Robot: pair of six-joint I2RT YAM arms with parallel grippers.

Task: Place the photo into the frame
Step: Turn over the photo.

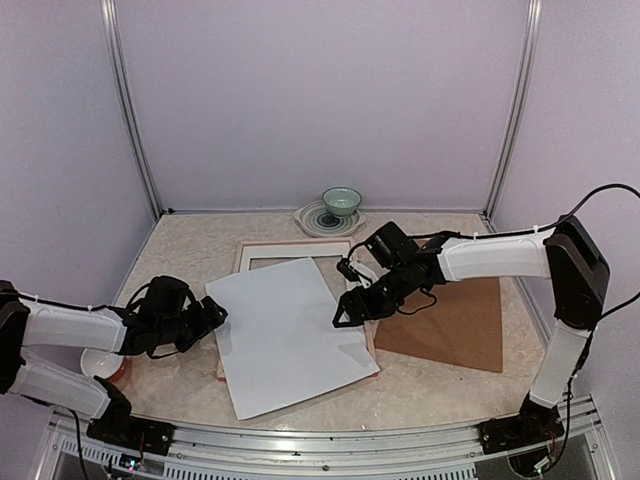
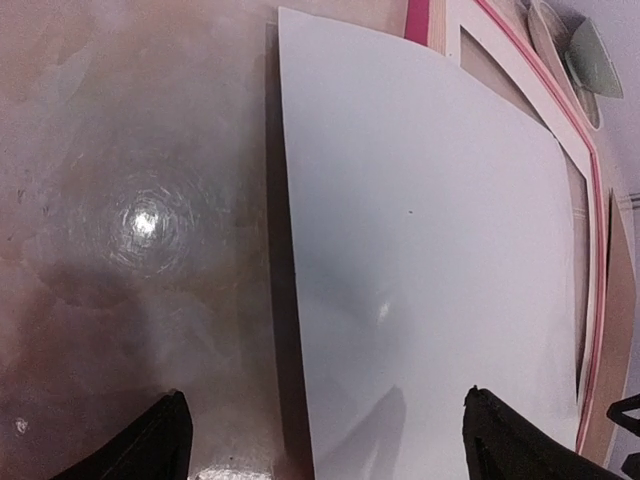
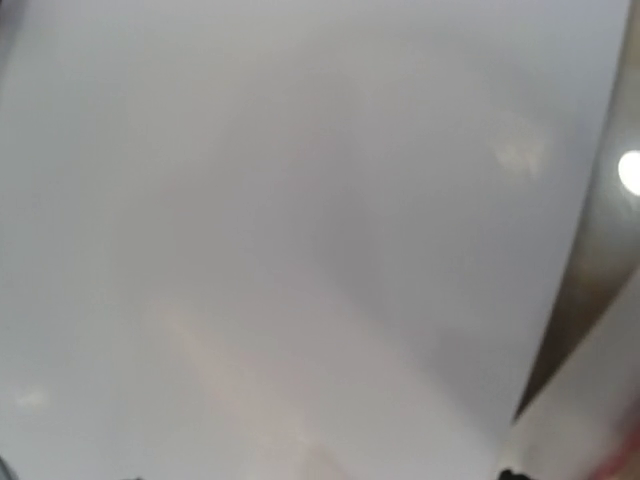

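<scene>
White back up, photo (image 1: pixel 290 335) askew over frame (image 1: pixel 295 246) on counter (image 1: pixel 440 385), long edge lined up between fingers (image 2: pixel 160 445) of wide-open, empty left hand (image 1: pixel 218 315); right hand (image 1: pixel 345 318) at opposite edge, grip unreadable.

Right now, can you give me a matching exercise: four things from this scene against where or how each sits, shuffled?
1 photo
2 backing board
3 green bowl
4 left gripper

a on a plate at the far edge
b open, at the photo's left edge
c flat, right of the frame
d white side up, askew over the frame

Pairs: 1-d, 2-c, 3-a, 4-b.
</scene>
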